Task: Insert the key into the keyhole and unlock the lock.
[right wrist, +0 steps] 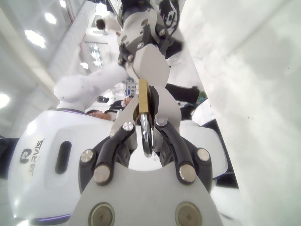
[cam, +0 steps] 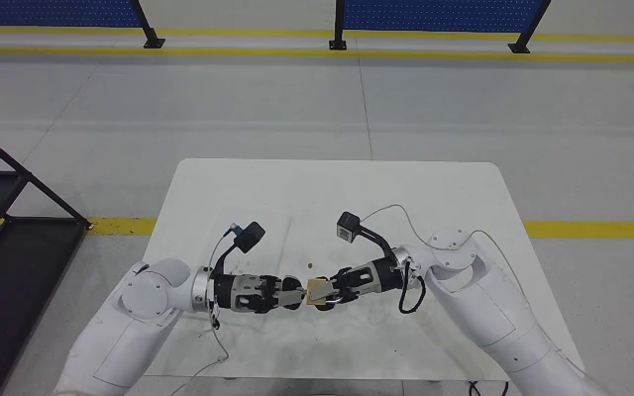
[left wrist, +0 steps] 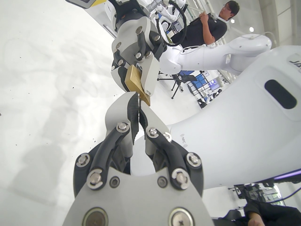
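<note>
The two arms meet above the front middle of the white table (cam: 416, 198). My right gripper (right wrist: 145, 95) is shut on a brass padlock (right wrist: 143, 96). The lock's steel shackle (right wrist: 147, 137) points back into that gripper's palm. The padlock (cam: 317, 290) hangs between both grippers. My left gripper (left wrist: 137, 101) is shut, its tips pressed against the keyhole end of the padlock (left wrist: 134, 81). A sliver of the metal key (left wrist: 140, 99) shows between its pads; the rest is hidden. The left gripper (cam: 294, 294) faces the right gripper (cam: 335, 288) head-on.
A small dark speck (cam: 311, 265) lies on the table just behind the grippers. A black rack (cam: 25, 247) stands on the floor beyond the table's left edge. The table's back half is bare.
</note>
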